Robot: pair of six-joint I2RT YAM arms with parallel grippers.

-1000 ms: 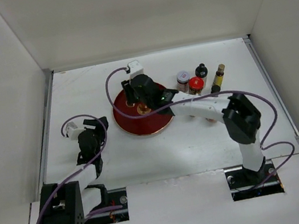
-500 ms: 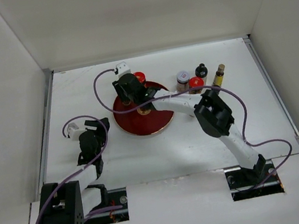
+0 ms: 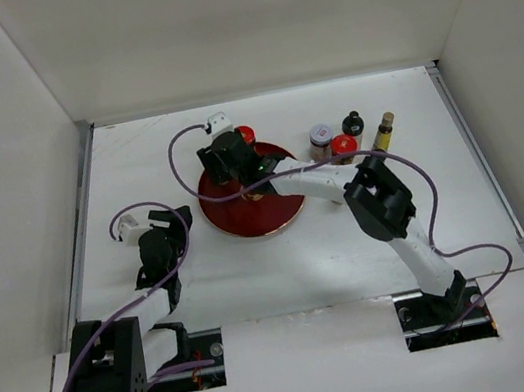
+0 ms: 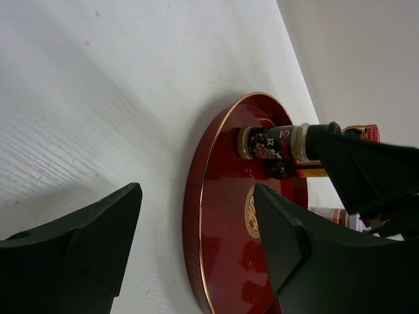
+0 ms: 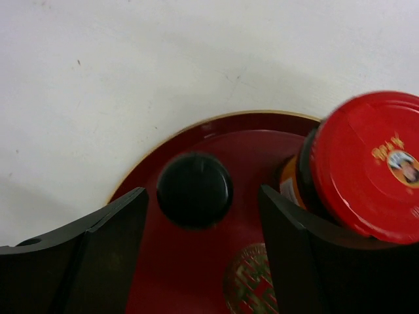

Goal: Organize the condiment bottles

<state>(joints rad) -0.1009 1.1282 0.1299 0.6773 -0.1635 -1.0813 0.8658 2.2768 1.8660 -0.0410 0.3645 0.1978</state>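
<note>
The right gripper (image 5: 203, 193) hangs over the far-left part of the round red tray (image 3: 246, 221) with its jaws parted fairly wide. A small black-capped bottle (image 5: 194, 190) stands upright between them, with red lacquer showing on either side of its cap, so the fingers appear to straddle it rather than clamp it. It sits at roughly ten o'clock on the tray, just inside the gold rim. A red-capped jar (image 5: 366, 163) stands close beside it toward twelve o'clock, right against the outer face of one finger; packing the two along the back edge likely leaves the tray's middle and near side free for the rest. Four more wait on the table (image 3: 133, 158) at about two o'clock from the tray: a pale-lidded jar (image 3: 319, 135), a second red-capped jar (image 3: 342, 147), another black-capped bottle (image 3: 352, 124) and a slim yellow bottle (image 3: 383, 134). The left gripper (image 4: 196, 190) rests low at nine o'clock, just beside the tray, jaws wide and empty, probably parked there to keep out of the right arm's reach. Lifting straight up seems wise, given how close the red-capped jar stands.
</note>
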